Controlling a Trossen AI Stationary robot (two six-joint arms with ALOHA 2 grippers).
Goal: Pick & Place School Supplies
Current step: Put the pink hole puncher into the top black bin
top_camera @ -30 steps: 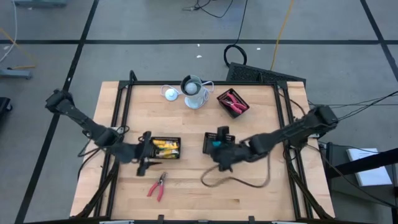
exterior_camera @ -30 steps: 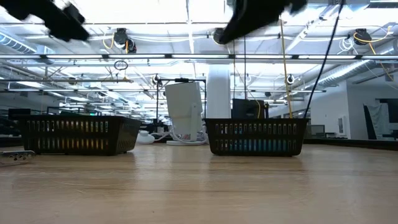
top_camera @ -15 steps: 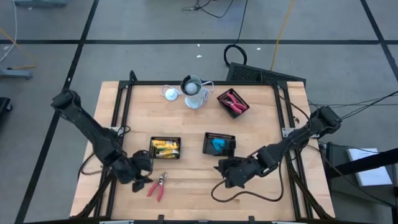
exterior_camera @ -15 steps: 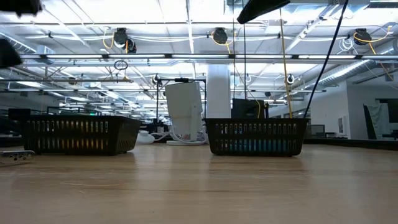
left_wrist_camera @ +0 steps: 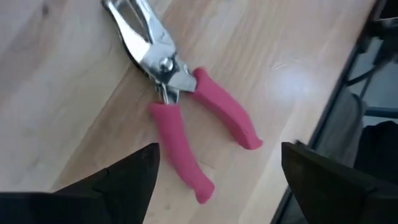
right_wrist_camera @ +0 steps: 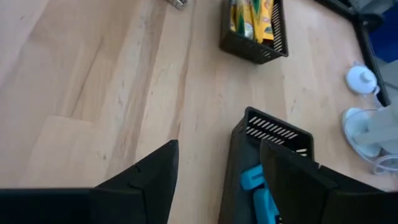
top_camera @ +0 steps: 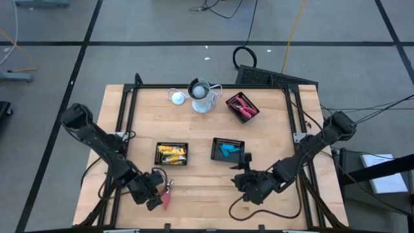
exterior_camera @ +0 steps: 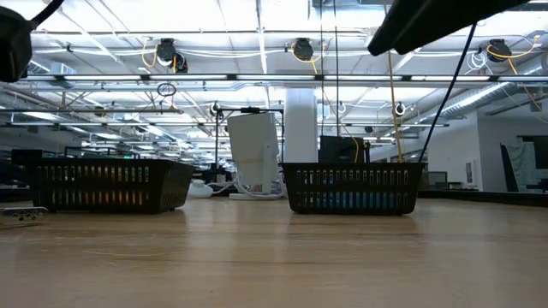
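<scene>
Wooden table [top_camera: 207, 155]; three black mesh trays, one [top_camera: 171, 154] with yellow-and-black pieces, one [top_camera: 228, 150] with light-blue pieces; left gripper [top_camera: 157, 192], fingers spread wide, directly above red-handled pliers [left_wrist_camera: 180, 106] lying loose near the front edge; right gripper [top_camera: 244, 169], fingers parted, empty, beside the blue-piece tray

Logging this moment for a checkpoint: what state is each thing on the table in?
Red-handled pliers: lying loose on the wood, handles spread.
Left gripper: jaws open, above the pliers.
Right gripper: jaws open, empty.
Black mesh tray of yellow pieces: filled.
Black mesh tray of light-blue pieces: partly filled.
</scene>
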